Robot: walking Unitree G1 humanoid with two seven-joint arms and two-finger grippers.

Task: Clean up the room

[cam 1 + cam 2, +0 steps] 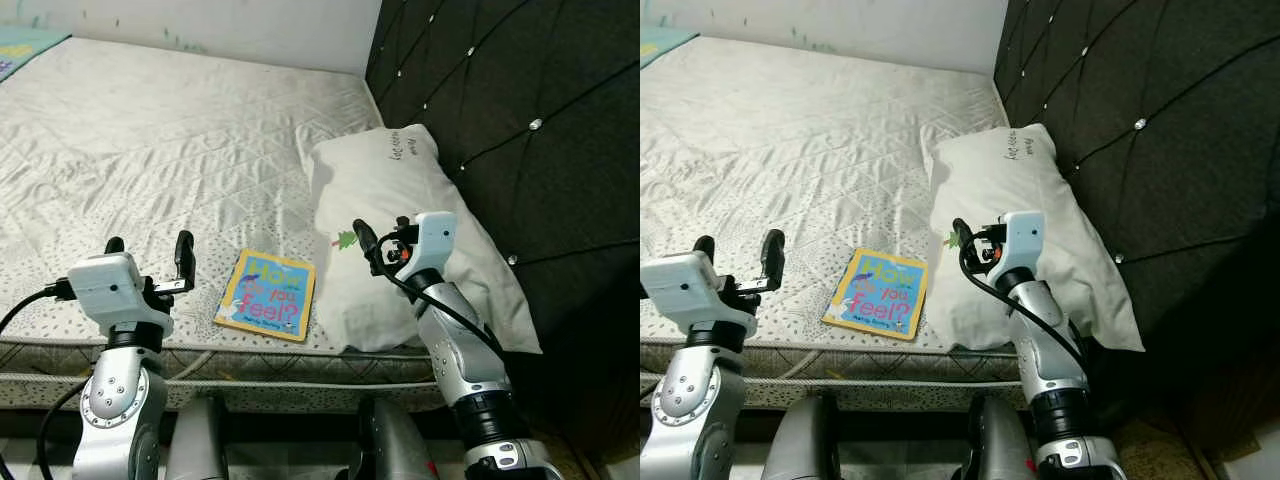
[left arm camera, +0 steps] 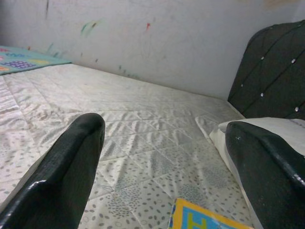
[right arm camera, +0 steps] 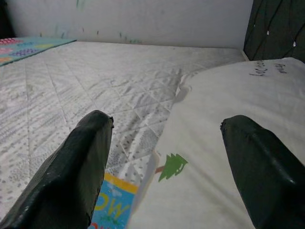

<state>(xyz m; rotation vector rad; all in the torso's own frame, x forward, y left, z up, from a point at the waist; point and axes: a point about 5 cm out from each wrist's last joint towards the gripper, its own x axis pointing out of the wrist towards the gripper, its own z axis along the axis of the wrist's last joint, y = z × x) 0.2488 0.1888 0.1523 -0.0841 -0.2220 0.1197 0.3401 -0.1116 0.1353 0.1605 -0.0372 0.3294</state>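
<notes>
Standing at the side of the bed [image 1: 150,130], the robot holds both arms raised, left gripper [image 1: 148,255] and right gripper [image 1: 382,240] open and empty, seemingly readying a pickup: the book [image 1: 266,294] lies beside the pillow [image 1: 400,200].

One book [image 1: 266,295], one pillow [image 1: 400,200]

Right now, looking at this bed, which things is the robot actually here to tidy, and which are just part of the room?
Likely part of the tidying:
- picture book lying flat near the mattress edge
- white pillow beside it, against the headboard
- left gripper and right gripper, both open, holding nothing

Just part of the room:
- mattress
- black headboard
- colourful mat at the far corner
- marked wall
</notes>
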